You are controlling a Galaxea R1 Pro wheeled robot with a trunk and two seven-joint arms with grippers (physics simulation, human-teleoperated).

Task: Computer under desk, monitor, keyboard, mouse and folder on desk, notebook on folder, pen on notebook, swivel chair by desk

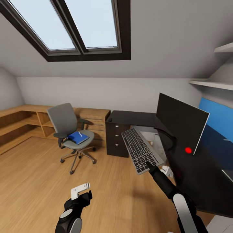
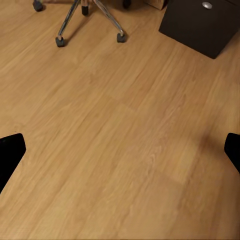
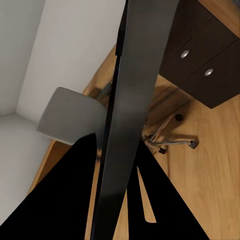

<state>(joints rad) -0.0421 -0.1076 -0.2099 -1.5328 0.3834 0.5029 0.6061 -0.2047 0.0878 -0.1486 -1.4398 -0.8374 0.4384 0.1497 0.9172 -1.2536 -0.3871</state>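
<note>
Your head camera looks down across the room. Your left wrist camera faces the floor [image 2: 120, 130] closely; both wrist cameras share the swivel chair [image 1: 72, 136] base.

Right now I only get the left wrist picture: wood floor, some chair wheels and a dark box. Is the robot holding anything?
Observer: Yes. The right gripper is shut on one end of the keyboard, lifted in the air beside the desk.
Operator: And that chair, is anything on it?
Observer: A blue folder lies on the swivel chair seat, with a thin white pen on top.
Operator: Is a screen up yet?
Observer: The monitor stands on the desk, with a red dot at its lower corner.
</note>
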